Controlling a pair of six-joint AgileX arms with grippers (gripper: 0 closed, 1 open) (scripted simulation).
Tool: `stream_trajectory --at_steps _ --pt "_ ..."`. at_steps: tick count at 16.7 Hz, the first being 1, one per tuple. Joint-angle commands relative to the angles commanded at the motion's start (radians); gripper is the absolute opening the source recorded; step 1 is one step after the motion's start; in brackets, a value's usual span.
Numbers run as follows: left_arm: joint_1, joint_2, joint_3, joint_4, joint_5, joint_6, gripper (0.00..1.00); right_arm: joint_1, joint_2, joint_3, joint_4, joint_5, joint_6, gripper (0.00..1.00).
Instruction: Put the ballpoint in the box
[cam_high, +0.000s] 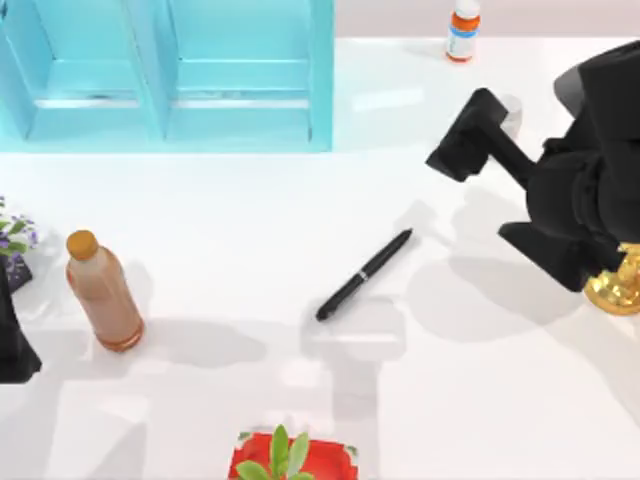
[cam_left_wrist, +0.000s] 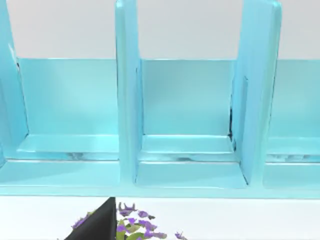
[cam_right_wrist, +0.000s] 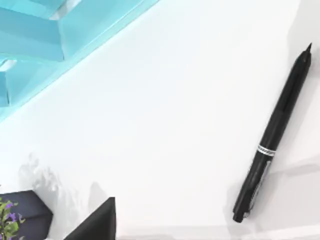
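The ballpoint (cam_high: 364, 275), a slim black pen with a thin silver ring, lies diagonally on the white table near the middle; the right wrist view shows the ballpoint (cam_right_wrist: 274, 140) lying alone. The box (cam_high: 320, 70) is a light blue divided case at the back left, and its open compartments face the left wrist camera, split by the box's upright walls (cam_left_wrist: 127, 100). My right gripper (cam_high: 468, 135) hangs above the table, back and to the right of the pen, clear of it. My left arm (cam_high: 12, 340) is parked at the left edge.
A brown bottle (cam_high: 103, 292) stands at the left. A purple-flowered plant (cam_high: 12, 245) sits at the left edge, a red pot with a green plant (cam_high: 292, 458) at the front edge, a white bottle with an orange cap (cam_high: 463, 28) at the back, a gold object (cam_high: 618, 285) at the right.
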Motion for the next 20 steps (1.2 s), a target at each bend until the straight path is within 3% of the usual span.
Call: stream_trajectory --at_steps 8,15,20 --pt "0.0 0.0 0.0 0.0 0.0 0.0 1.0 0.026 0.477 0.281 -0.135 -0.031 0.261 1.0" --pt "0.0 0.0 0.0 0.0 0.0 0.0 1.0 0.024 0.5 0.29 -0.14 -0.031 0.274 1.0" --pt "0.0 0.0 0.0 0.0 0.0 0.0 1.0 0.039 0.648 0.333 -0.035 -0.023 0.29 1.0"
